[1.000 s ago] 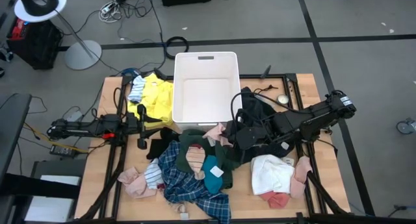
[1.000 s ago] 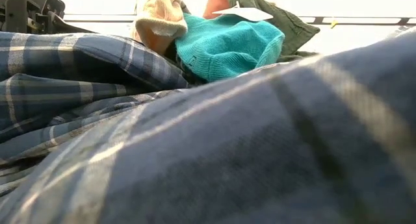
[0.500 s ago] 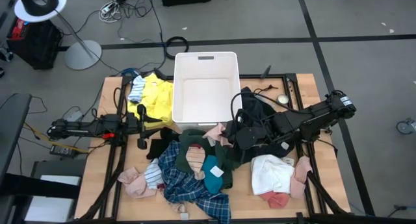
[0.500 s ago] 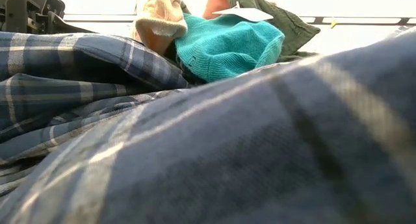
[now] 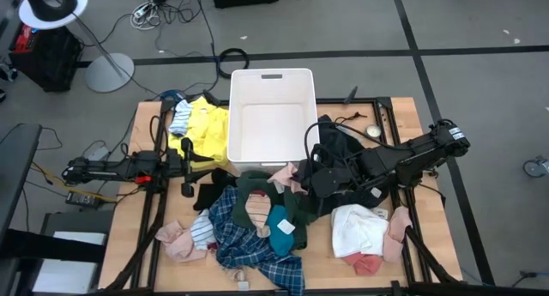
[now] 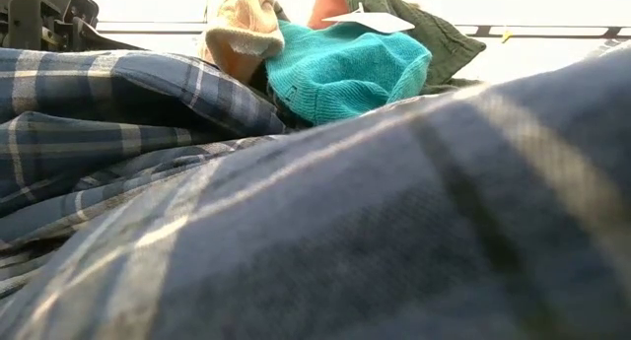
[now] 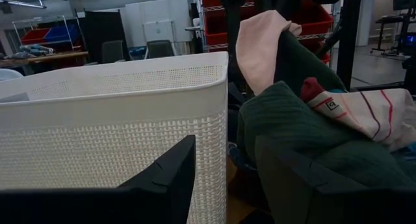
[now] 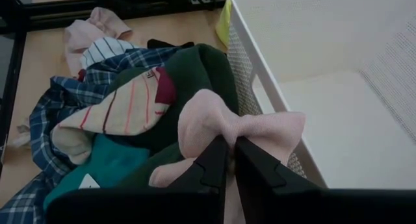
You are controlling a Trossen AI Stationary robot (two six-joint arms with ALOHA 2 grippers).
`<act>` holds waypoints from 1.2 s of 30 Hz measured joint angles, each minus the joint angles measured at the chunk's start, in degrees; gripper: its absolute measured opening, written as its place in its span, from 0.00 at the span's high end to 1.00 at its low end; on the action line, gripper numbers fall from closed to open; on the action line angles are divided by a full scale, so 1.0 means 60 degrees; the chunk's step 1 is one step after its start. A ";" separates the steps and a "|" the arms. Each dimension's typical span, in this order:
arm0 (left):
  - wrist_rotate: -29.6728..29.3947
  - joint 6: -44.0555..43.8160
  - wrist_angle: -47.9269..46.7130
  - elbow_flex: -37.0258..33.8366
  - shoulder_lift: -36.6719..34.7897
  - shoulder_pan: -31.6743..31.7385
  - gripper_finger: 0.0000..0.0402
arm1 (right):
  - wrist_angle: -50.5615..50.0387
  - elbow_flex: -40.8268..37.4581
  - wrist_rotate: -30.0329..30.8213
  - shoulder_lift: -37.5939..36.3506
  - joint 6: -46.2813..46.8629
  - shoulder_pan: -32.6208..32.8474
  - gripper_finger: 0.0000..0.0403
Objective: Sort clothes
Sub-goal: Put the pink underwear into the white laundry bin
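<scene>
A: The clothes (image 5: 257, 232) lie in a heap on the near half of the table (image 5: 429, 244), just in front of the white basket (image 5: 271, 116): blue plaid shirt (image 5: 236, 236), dark green garment (image 5: 257, 189), teal sock (image 5: 280, 226), with a yellow piece (image 5: 202, 124) off beside the basket's left wall.

B: And which arm is on them?

A: The right gripper (image 8: 231, 160). Its fingers are pinched nearly together on a pink piece (image 8: 227, 123), at the heap's edge right against the basket's near wall.

B: So where does that piece go from there?

A: I'd judge into the basket. The open top lies just beyond the wall beside the gripper, so the move is up and over the rim. The pink cloth bunches across the fingertips rather than along them.

B: The left one?

A: The left gripper (image 5: 185, 166) waits by the yellow piece, fingers partly open, holding nothing.
</scene>
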 joint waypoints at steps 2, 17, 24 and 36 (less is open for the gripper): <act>-0.0001 0.0000 0.0003 0.0000 -0.0003 0.0000 0.59 | 0.0000 0.0000 0.0000 0.0000 0.0003 0.0000 0.93; 0.0002 0.0004 0.0002 0.0000 0.0000 0.0000 0.59 | 0.0001 0.0000 -0.0001 0.0003 0.0007 0.0000 0.92; -0.0002 0.0000 0.0000 0.0000 0.0000 0.0003 0.59 | 0.0007 0.0000 0.0000 0.0003 0.0011 0.0000 0.92; -0.0002 0.0002 0.0000 0.0004 0.0000 0.0004 0.59 | 0.0261 0.0000 0.0304 0.0004 -0.0446 -0.0129 0.95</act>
